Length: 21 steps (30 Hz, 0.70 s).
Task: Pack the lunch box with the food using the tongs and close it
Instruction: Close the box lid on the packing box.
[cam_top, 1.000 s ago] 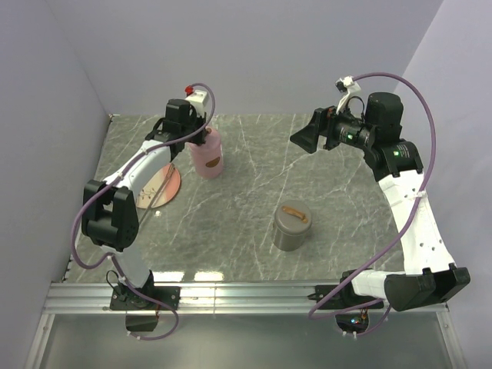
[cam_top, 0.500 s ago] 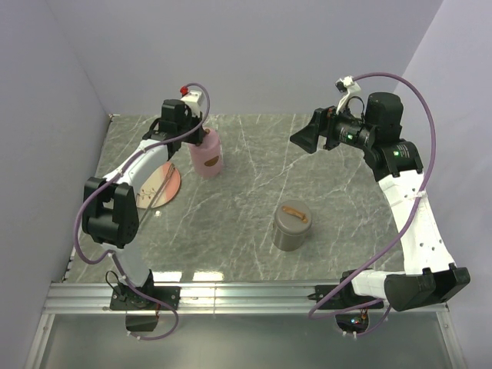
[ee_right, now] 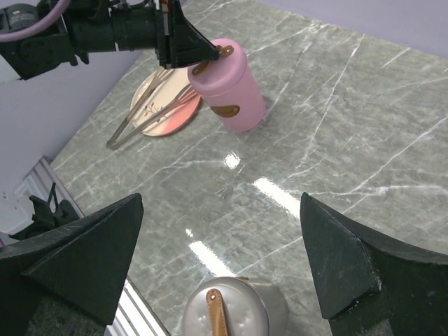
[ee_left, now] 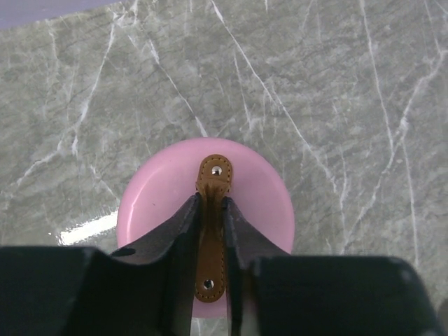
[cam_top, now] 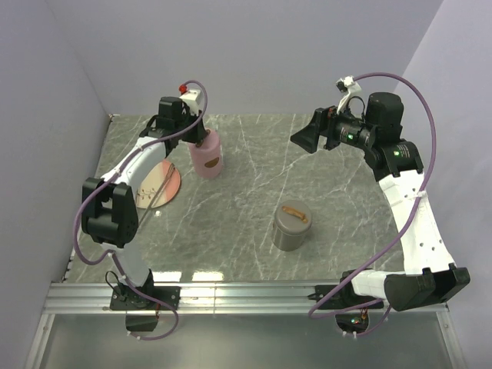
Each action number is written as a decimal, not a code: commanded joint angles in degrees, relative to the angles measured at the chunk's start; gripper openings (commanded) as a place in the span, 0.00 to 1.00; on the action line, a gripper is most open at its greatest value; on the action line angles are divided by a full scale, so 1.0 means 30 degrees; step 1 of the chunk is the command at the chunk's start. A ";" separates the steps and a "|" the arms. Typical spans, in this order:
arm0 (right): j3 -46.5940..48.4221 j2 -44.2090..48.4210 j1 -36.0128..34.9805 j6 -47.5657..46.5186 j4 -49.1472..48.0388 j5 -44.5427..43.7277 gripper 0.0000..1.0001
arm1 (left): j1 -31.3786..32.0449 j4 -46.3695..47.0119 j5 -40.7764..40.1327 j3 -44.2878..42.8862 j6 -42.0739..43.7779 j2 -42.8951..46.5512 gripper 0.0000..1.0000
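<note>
**Left claw at the pink box's strap, packing done**

My left claw (ee_left: 211, 210) sat on top of the pink box (cam_top: 207, 157), one finger on each side of the brown strap (ee_left: 215, 171) on its lid. The fingers were close in on the strap, but I could not tell whether they were pinching it or had let go. My right claw (ee_right: 218, 203) hung spread wide and empty, high over the far right of the bench (cam_top: 254, 177).

I judged the job all but finished. The pink box had its lid on, and so did the grey box (cam_top: 290, 228) standing well apart toward the near middle. I took the pink one for the lunch box, though I wasn't sure. The tongs (ee_right: 133, 128) lay across the plate (cam_top: 171, 192) just left of the pink box, in neither claw, with their joined end off the rim. The food was out of my sight. Still to do, by my reckoning: left claw clear of the lid.

The bench was glossy grey-green marble with white veins and bright glare patches. Plain lilac walls (cam_top: 269, 54) closed it in, and a metal rail (cam_top: 246, 296) ran along the near edge.
</note>
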State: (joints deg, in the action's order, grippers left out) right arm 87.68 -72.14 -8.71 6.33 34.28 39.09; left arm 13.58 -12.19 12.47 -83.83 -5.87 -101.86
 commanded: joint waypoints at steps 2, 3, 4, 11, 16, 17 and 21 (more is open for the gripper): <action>0.0042 0.0110 0.0149 0.0088 -0.0617 0.0270 1.00 | -0.0016 -0.1036 0.1000 -0.1791 -0.0416 0.0702 0.27; -0.0046 0.0111 0.0149 0.0117 -0.0675 0.0328 1.00 | -0.0016 -0.1007 0.1000 -0.1995 -0.0475 0.0790 0.32; -0.0076 0.0140 0.0178 0.0146 -0.0705 0.0358 1.00 | -0.0045 -0.0949 0.1000 -0.2084 -0.0504 0.0936 0.34; 0.0100 -0.0065 0.0179 0.0118 -0.0588 0.0358 1.00 | -0.0893 -0.0805 0.1495 -0.3110 -0.1553 0.0411 0.42; 0.0012 -0.0094 0.0178 0.0088 -0.0617 0.0329 1.00 | -0.3233 0.0574 0.4422 -0.3607 -0.4281 -0.0816 0.41; -0.0046 -0.0094 0.0179 0.0088 -0.0617 0.0271 1.00 | -0.3413 0.0662 0.5588 -0.3754 -0.4458 -0.1082 0.41; 0.0070 -0.0298 0.0149 0.0146 -0.0588 0.0329 1.00 | -0.3999 0.0195 0.6796 -0.5245 -0.4604 -0.2721 0.40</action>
State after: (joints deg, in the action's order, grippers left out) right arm 87.68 -72.29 -8.69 6.55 34.28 39.68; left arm 2.13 -12.93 25.96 -95.77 -16.71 -107.20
